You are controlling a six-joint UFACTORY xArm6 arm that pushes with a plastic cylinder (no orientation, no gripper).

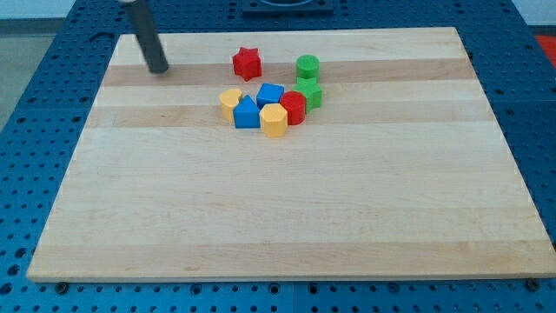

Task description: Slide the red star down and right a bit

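Note:
The red star (247,63) lies near the view's top, a little left of centre, on the wooden board (287,217). My tip (159,69) rests on the board at the view's upper left, well to the left of the red star and apart from every block. The rod rises from it up and to the left, out of the view.
A green cylinder (307,67) stands right of the star. Below the star is a tight cluster: yellow block (230,103), blue block (247,113), blue cube (270,94), yellow hexagon (274,120), red cylinder (294,109), green block (311,93). A blue perforated table surrounds the board.

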